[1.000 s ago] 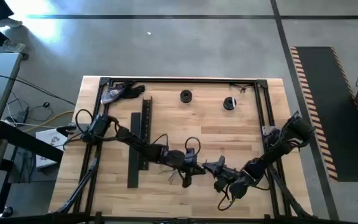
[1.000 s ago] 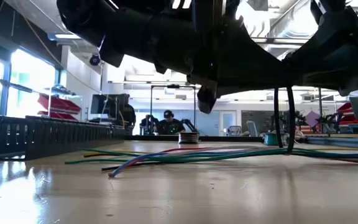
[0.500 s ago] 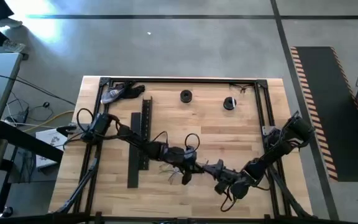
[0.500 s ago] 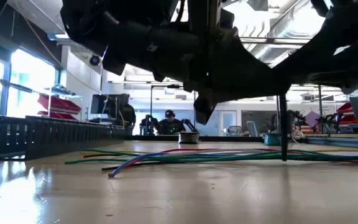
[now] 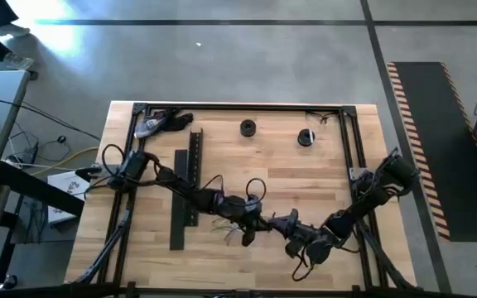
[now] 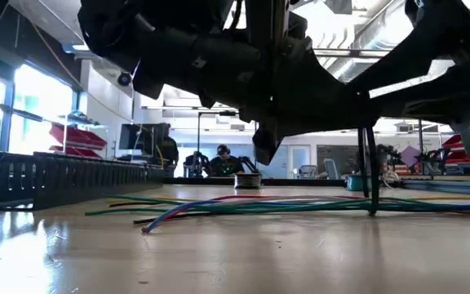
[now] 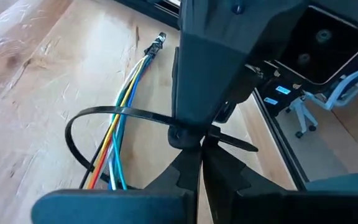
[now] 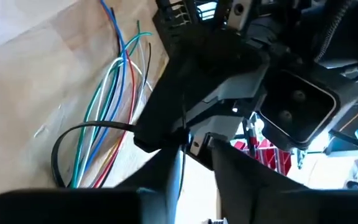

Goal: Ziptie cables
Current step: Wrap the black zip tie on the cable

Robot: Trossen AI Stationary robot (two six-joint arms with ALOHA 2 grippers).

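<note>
Cables on table, black ziptie looped around them, left tool and right tool both pinching ziptie

We see a table of pale wood, smooth, with thin grain lines and a soft shine. The cables look like smooth plastic in bright colours, a little glossy. The zip tie around them looks like thin black plastic, smooth and bendy. The left gripper and right gripper look like hard, dark, matt plastic. The black channel bar looks like dull plastic with slots.
</note>
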